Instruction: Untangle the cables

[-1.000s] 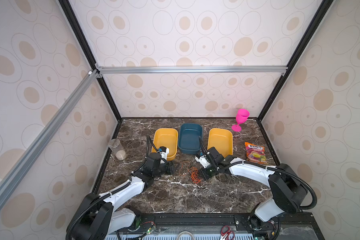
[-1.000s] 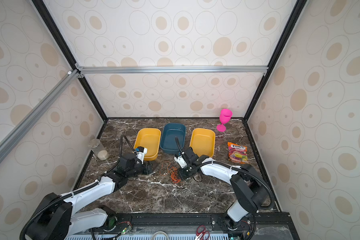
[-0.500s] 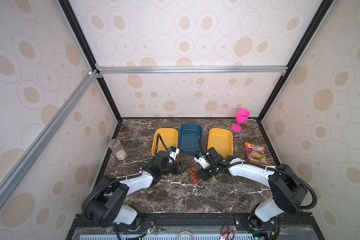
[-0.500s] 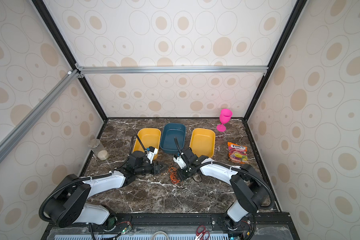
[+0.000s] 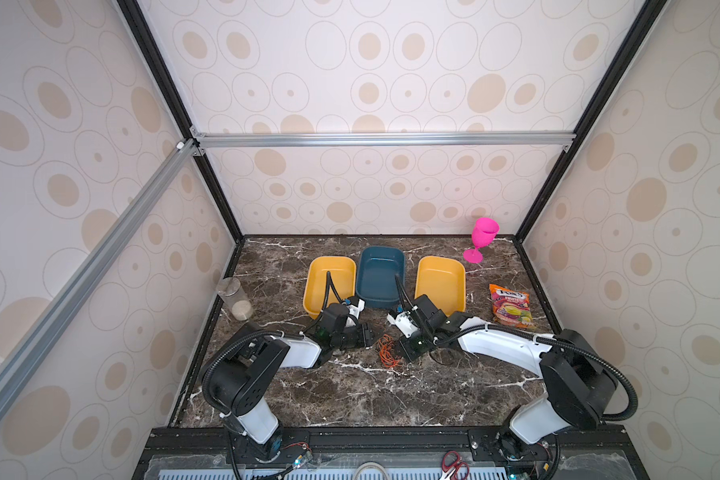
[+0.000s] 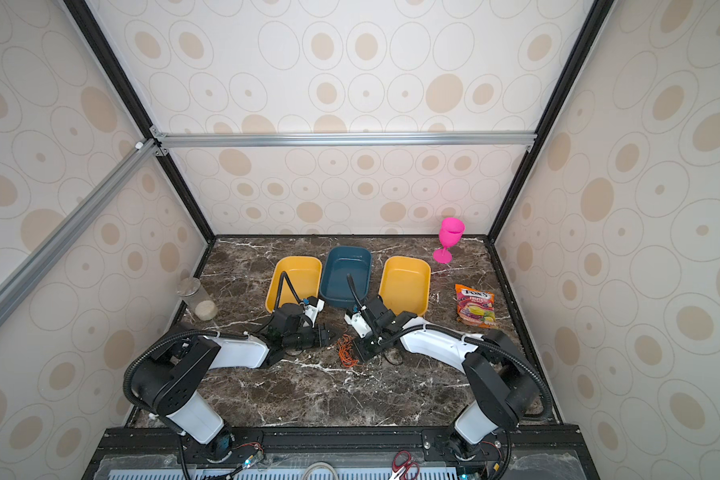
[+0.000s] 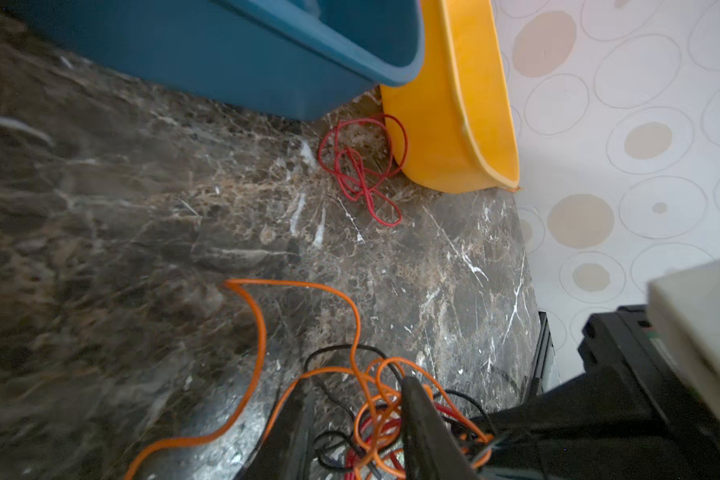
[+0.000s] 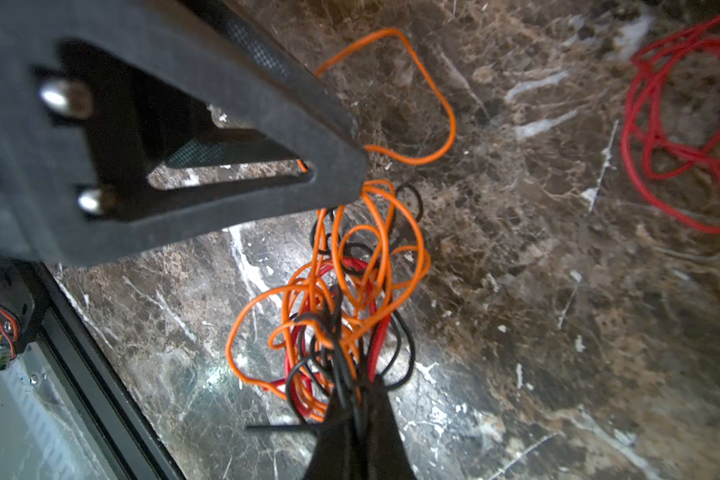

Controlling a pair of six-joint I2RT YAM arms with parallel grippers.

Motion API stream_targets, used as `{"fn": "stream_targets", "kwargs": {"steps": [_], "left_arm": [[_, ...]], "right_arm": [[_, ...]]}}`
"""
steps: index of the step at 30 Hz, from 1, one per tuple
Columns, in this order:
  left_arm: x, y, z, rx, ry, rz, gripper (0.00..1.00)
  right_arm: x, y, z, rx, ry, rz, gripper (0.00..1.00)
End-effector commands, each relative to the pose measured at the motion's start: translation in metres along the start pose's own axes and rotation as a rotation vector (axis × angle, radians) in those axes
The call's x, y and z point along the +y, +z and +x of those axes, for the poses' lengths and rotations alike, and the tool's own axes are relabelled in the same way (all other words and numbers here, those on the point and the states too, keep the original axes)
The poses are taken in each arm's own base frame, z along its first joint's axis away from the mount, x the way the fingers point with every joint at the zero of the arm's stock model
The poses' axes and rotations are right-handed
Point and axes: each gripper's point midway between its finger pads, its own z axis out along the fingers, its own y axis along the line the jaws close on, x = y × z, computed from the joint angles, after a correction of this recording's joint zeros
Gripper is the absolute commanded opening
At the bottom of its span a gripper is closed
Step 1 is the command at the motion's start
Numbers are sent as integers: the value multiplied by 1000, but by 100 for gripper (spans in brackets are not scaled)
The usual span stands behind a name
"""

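Cables (image 5: 387, 352) sit as one orange/red/black clump mid-worktop (image 5: 350, 399), just near of the trays and squarely between the arms. The left gripper (image 5: 370, 332) is into its left edge and the right gripper (image 5: 399, 353) is on its right edge, so neither arm is nearer. In both top views the clump's long axis runs near–far, i.e. across the line joining the two grippers. The right gripper (image 8: 356, 399) is closed tight, with a bunch of black and orange strands pinched at its tip. The left gripper (image 7: 356, 399) is part open, jaws straddling some orange loops; can't tell if it bites any strand. One red cable (image 7: 362, 166) lies free, well apart on the far side, at the foot of the blue tray (image 7: 225, 62) and the right-hand yellow tray (image 7: 454, 104). My read: next is a left–right pull-apart with the right side as anchor. The left should close on a single orange strand, not the bundle, else the knot just tightens.
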Motion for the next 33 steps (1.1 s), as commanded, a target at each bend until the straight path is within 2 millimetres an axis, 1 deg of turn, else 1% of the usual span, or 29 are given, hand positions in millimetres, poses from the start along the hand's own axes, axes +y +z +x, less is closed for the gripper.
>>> {"fn": "stream_targets", "kwargs": {"steps": [1,5,9,13,20,21,24,29,33], "left_arm": [[-6,3,-15,-51,-2,-8,32],[-6,3,-16,-58,-12,-6,30],[-13,0,-19,-70,-14,19,31],[-24,-5,-24,-83,-11,51,34],[-32,-10,-34,-116,-17,53,39],[-32,-10,-34,-111,-12,48,39],[-23,-5,-28,-83,-16,18,39],[-11,4,-15,-55,-40,11,36],[-4,9,-11,-36,-44,-11,34]], "right_arm": [[4,-4,-3,-28,-36,-3,4],[4,-2,-2,-20,-40,-2,4],[2,0,-1,-17,-39,0,4],[0,4,3,-10,-28,1,4],[0,5,4,-13,-29,1,4],[0,5,5,-11,-30,0,4],[2,3,3,-23,-36,-4,4],[7,0,-1,-37,-57,-27,4],[14,-2,-2,-49,-71,-52,4]]}}
